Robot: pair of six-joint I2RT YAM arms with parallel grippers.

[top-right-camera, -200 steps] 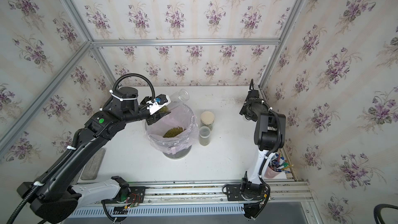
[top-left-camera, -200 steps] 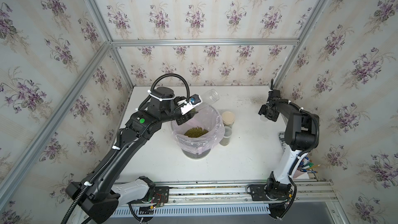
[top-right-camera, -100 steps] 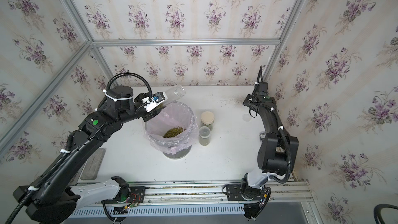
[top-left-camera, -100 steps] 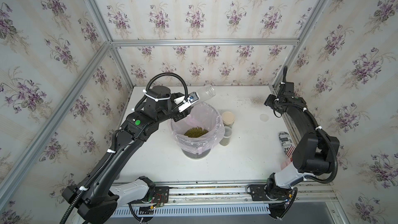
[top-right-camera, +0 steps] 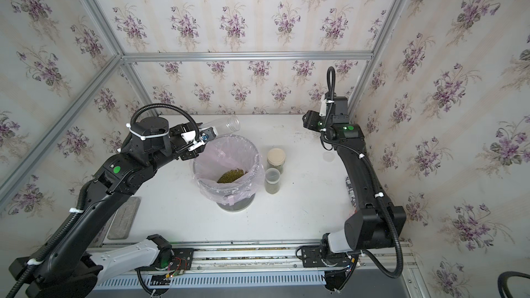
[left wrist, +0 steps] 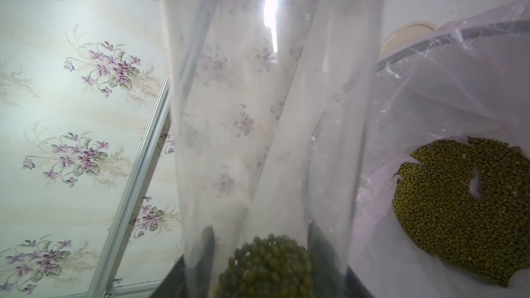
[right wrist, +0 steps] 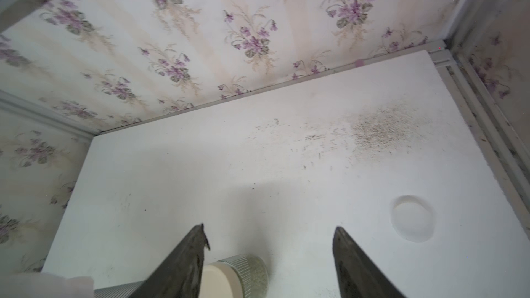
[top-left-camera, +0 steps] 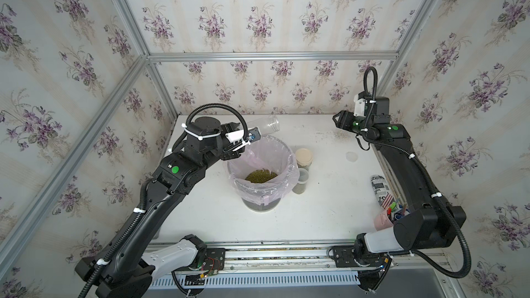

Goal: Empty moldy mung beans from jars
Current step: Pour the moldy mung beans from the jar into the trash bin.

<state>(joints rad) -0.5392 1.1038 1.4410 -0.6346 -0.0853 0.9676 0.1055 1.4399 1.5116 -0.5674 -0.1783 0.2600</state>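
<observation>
Lying in the lined bin [top-left-camera: 259,205] are mung beans [top-left-camera: 261,175]; above its far rim a jar [top-left-camera: 265,124] is pinched by the left gripper [left wrist: 262,253], long axis nearly level, mouth pointed away, beans left inside; the right gripper [right wrist: 269,233] is spread, empty.

The left arm [top-left-camera: 163,196] and right arm [top-left-camera: 410,176] are glossy black with white base links [top-left-camera: 169,253], round green stickers [top-left-camera: 174,169] and ribbed black hoses [top-left-camera: 218,106] cinched by white zip ties [top-left-camera: 200,136].
</observation>
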